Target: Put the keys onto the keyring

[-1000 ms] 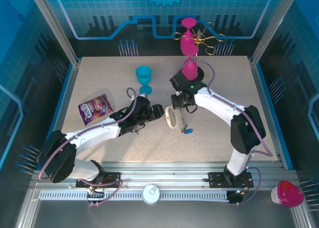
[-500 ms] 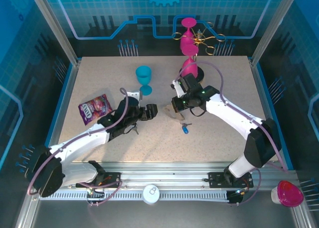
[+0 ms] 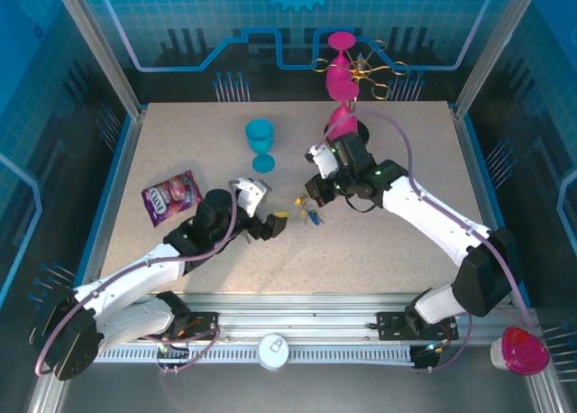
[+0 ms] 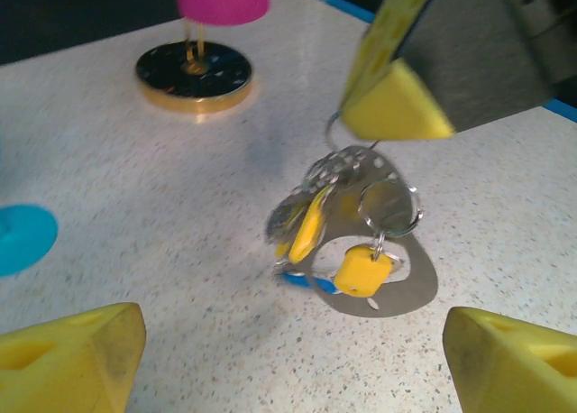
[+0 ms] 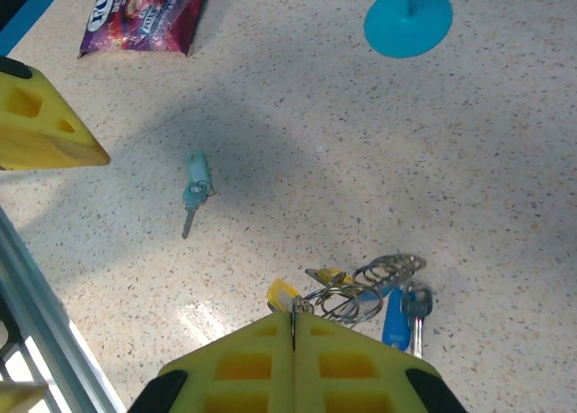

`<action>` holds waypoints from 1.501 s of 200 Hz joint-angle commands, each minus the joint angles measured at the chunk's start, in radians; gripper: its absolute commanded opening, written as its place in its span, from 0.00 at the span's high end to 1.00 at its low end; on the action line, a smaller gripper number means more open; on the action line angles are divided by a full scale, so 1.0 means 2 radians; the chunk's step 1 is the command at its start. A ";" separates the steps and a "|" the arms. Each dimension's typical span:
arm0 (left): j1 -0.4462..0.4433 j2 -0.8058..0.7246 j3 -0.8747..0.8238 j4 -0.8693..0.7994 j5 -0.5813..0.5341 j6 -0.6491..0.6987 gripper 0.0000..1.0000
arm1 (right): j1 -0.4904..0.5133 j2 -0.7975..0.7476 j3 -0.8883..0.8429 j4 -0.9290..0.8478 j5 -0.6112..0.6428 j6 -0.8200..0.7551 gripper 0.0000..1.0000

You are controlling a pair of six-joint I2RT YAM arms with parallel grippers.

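My right gripper [image 5: 293,327] is shut on the thin wire ring of the keyring [image 5: 335,298], which hangs well above the table. Several keys [image 4: 343,215] dangle from it in a bunch, among them a yellow tag [image 4: 363,270] and a blue-headed key [image 5: 394,318]. A grey oval loop [image 4: 407,291] shows behind the tag. One teal-headed key [image 5: 192,197] lies loose on the table to the left. My left gripper [image 4: 293,368] is open, its yellow fingers [image 4: 72,359] wide apart, facing the bunch from a short way off. From above, the left gripper [image 3: 270,220] is left of the right gripper [image 3: 311,197].
A blue goblet [image 3: 261,142] stands behind the grippers. Pink goblets [image 3: 343,102] are stacked on a black and gold base [image 4: 194,70] at the back. A purple snack packet [image 3: 171,197] lies at the left. A pink cup [image 3: 521,350] sits off the table at bottom right.
The right gripper has lifted the keyring and bunch off the table and drawn them slightly left. The left gripper has pulled back toward me and opened a little wider.
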 commanded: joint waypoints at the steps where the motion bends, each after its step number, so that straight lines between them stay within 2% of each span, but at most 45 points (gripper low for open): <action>1: 0.000 0.022 -0.004 0.068 0.086 0.061 0.13 | -0.003 -0.017 -0.013 0.033 -0.036 -0.010 1.00; 17: -0.007 0.038 -0.012 0.104 0.098 0.071 0.15 | -0.002 -0.020 -0.021 0.044 -0.047 -0.009 1.00; 46: -0.008 0.047 -0.025 0.152 0.020 0.071 0.21 | -0.005 -0.029 -0.039 0.059 -0.068 -0.031 1.00; 60: -0.003 0.045 -0.025 0.157 0.003 0.074 0.26 | -0.010 -0.030 -0.050 0.072 -0.090 -0.042 1.00; 89: 0.016 0.044 -0.015 0.137 0.003 0.077 0.33 | -0.019 -0.031 -0.063 0.086 -0.134 -0.069 1.00; 118: 0.039 0.032 -0.015 0.126 0.023 0.072 0.34 | -0.029 -0.034 -0.070 0.090 -0.141 -0.082 1.00; 144: 0.042 0.018 -0.006 0.097 0.059 0.058 0.32 | -0.031 -0.033 -0.074 0.092 -0.109 -0.071 1.00; 172: 0.030 0.008 -0.001 0.070 0.079 -0.004 0.29 | -0.025 -0.036 -0.084 0.108 -0.082 -0.036 1.00; 190: -0.004 0.007 0.000 0.056 0.056 -0.027 0.27 | -0.018 -0.043 -0.093 0.124 -0.058 -0.010 1.00; 226: -0.058 0.016 0.002 0.047 -0.026 -0.066 0.23 | 0.005 -0.045 -0.092 0.140 -0.007 0.056 1.00; 283: -0.074 0.038 0.015 0.041 -0.091 -0.076 0.20 | 0.038 -0.041 -0.075 0.149 0.027 0.127 1.00; 300: -0.074 0.048 0.018 0.036 -0.117 -0.067 0.24 | 0.045 -0.040 -0.067 0.144 0.031 0.133 1.00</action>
